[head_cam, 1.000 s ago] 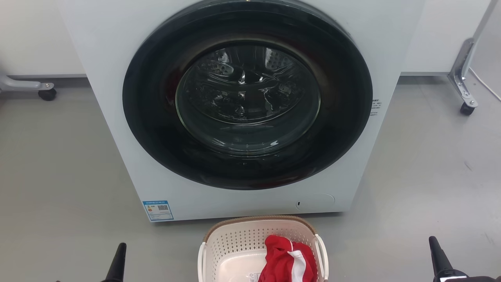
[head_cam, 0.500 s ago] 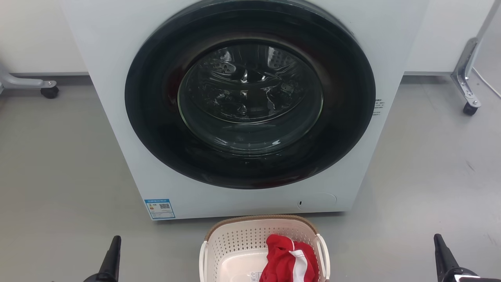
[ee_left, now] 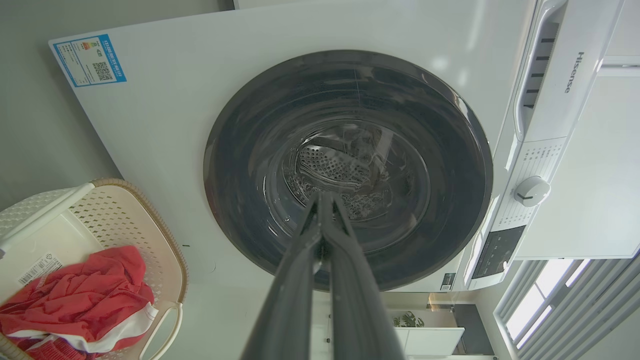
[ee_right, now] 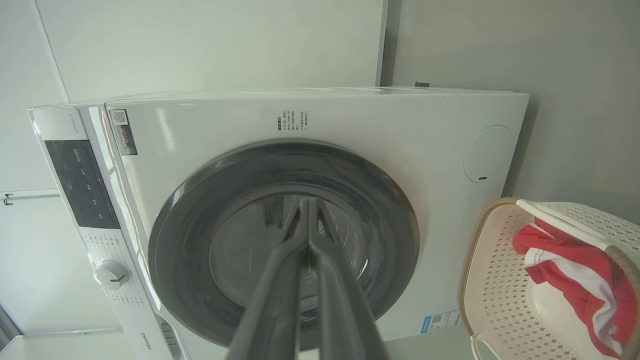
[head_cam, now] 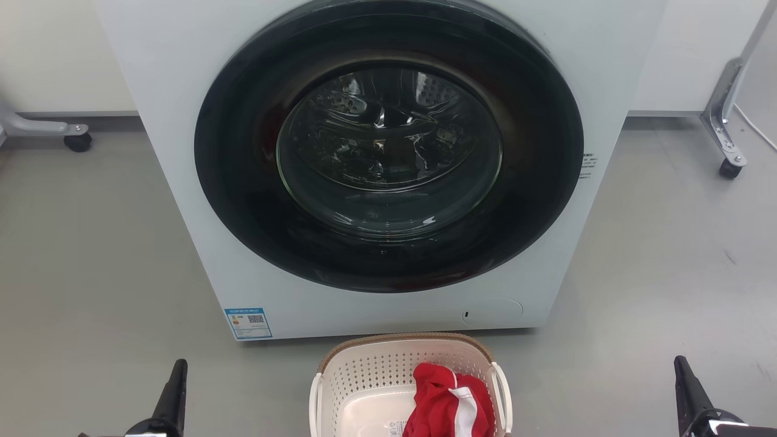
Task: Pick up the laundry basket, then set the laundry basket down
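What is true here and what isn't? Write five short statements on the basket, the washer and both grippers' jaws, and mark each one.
1. The laundry basket stands on the floor in front of the washing machine. True.
2. The laundry basket is empty. False: a red and white garment lies in it.
3. The washing machine's round door hangs open. False: it is shut.
4. The left gripper has its jaws closed on nothing. True.
5. The right gripper grips a basket handle. False: its jaws are closed on nothing, off to the side of the laundry basket.
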